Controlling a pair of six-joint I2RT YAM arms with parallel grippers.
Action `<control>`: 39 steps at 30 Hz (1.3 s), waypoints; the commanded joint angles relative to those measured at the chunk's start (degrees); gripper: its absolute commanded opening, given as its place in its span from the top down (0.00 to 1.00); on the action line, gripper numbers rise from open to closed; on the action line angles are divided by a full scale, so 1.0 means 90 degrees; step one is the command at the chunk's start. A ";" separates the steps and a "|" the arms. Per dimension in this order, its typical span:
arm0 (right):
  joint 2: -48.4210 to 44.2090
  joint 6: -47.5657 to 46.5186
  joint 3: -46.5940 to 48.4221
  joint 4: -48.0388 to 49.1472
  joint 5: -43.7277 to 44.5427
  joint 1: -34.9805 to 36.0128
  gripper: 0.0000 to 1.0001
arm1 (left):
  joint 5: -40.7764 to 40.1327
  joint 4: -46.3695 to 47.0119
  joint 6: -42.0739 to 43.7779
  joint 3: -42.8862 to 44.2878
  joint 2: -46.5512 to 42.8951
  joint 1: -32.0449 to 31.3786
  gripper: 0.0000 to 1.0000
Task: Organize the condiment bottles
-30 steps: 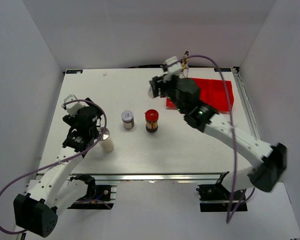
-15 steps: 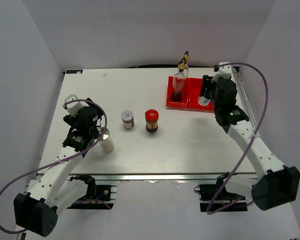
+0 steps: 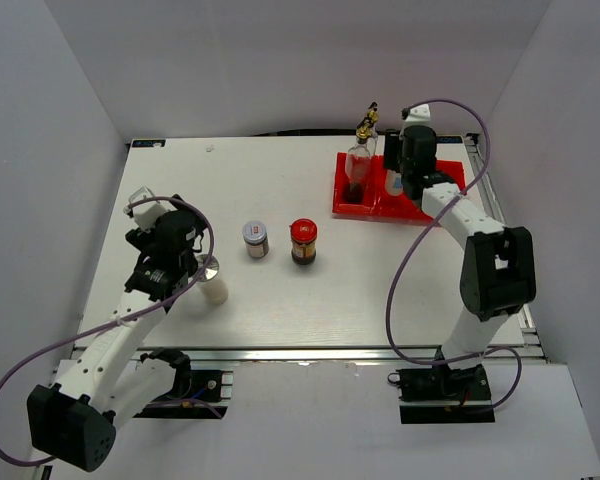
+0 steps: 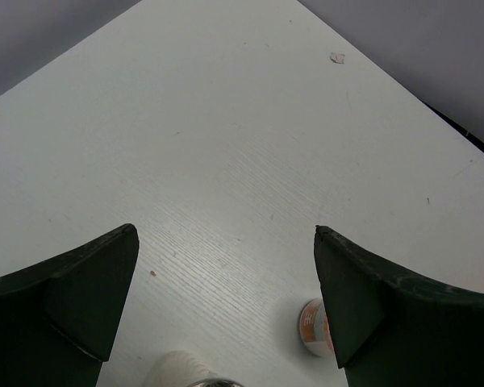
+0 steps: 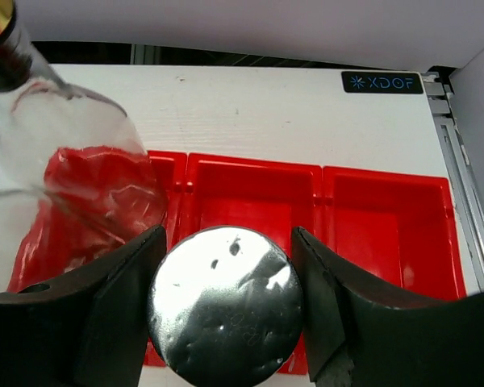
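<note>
Right gripper [image 5: 224, 238]: jaws about half closed, one finger [image 5: 105, 314] on each side of the silver cap of a white shaker [image 5: 224, 310], pressed against it. From above, that gripper [image 3: 395, 170] holds the shaker over the middle of the red tray [image 5: 387, 173]. Cannot tell whether its base rests on the tray floor.

Left gripper [image 4: 226, 234]: jaws spread wide, nothing between the tips. The other shaker [image 3: 214, 285], silver cap and white body, stands on the table [image 3: 380, 290] at this gripper. In the left wrist view it shows only at the bottom edge, between the finger bases. Contact is not clear.

Glass bottle [image 3: 358, 168] with a gold pourer stands upright in the tray's left compartment, just beside the held shaker. A second gold pourer [image 3: 372, 110] shows just behind it, its bottle hard to make out. Silver-lidded jar [image 3: 255, 238] and red-lidded jar [image 3: 303, 241] stand side by side mid-table, near each other but apart.

Writing: "XDOF" in white on a dark plate [image 5: 383, 82] at the far table edge. Jar labels too small to read.

Room: the tray sits near the far right corner, close to the side rail. Its right compartment shows bare red floor. A wide stretch of white tabletop runs from the left gripper to the far edge, marked only by a small speck [image 4: 336, 57]. White walls enclose three sides.
</note>
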 commanded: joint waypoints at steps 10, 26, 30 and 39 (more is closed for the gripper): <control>0.1431 -0.0074 0.1519 0.0834 0.0528 -0.0207 0.78 | 0.0255 0.0037 -0.0059 0.0409 0.0320 0.0043 0.02; 0.1238 0.0102 0.1521 0.0063 0.0664 -0.0315 0.11 | 0.0910 -0.2168 -0.0713 0.1180 0.0261 0.0043 0.02; 0.0584 0.0209 0.1063 0.0033 0.0587 -0.0315 0.11 | 0.1318 -0.2560 -0.0655 0.1327 0.0183 0.0043 0.02; -0.1388 0.0336 0.0038 -0.0270 0.0108 -0.0315 0.11 | 0.2433 -0.3390 -0.0050 0.1337 0.0612 0.0043 0.02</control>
